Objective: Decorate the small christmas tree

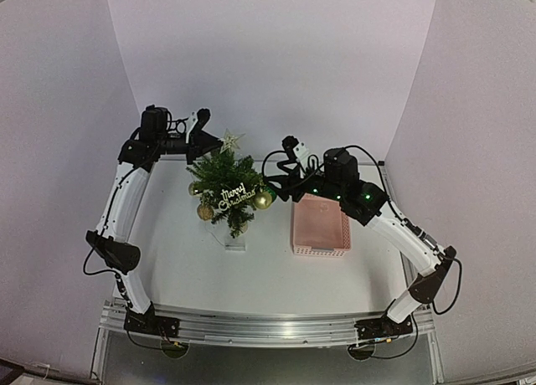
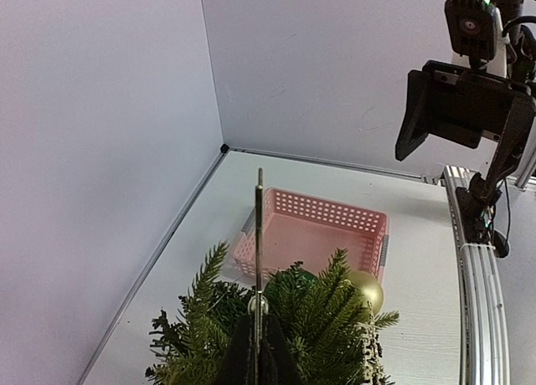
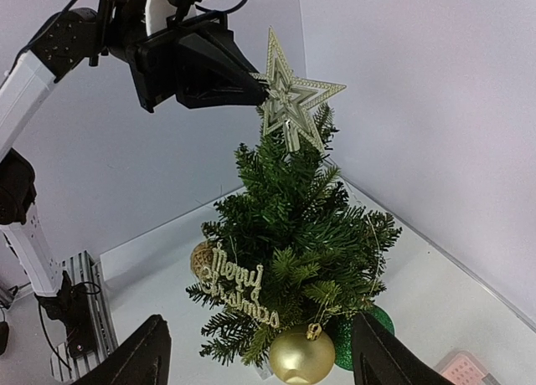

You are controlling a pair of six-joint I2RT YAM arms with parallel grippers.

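- Left fingers (image 3: 224, 67): clenched on a side point of the gold star (image 3: 293, 100). From the left wrist the star shows edge-on, a thin blade rising from between the fingertips.
- Gold star: held upright, its lower end meeting the top of the small christmas tree (image 3: 289, 234). Whether it is seated on the tip cannot be told.
- Right fingers (image 3: 138, 356): released and spread wide, grasping nothing. They are just right of the tree at about mid-height, pointing towards it.
- Small christmas tree: upright on the surface (image 1: 268, 268), a little left of its middle, between the two arms' ends.
- Ornaments on the tree: a "Merry Christmas" sign (image 3: 239, 289) across the front branches, a gold ball (image 3: 301, 356) low on the right side, a green ball (image 3: 373, 322) just beside it, and a woven gold ball (image 3: 201, 255) on the left side, partly hidden.
- Pink basket (image 1: 321, 226): on the surface to the right of the tree, its far end under the right arm.
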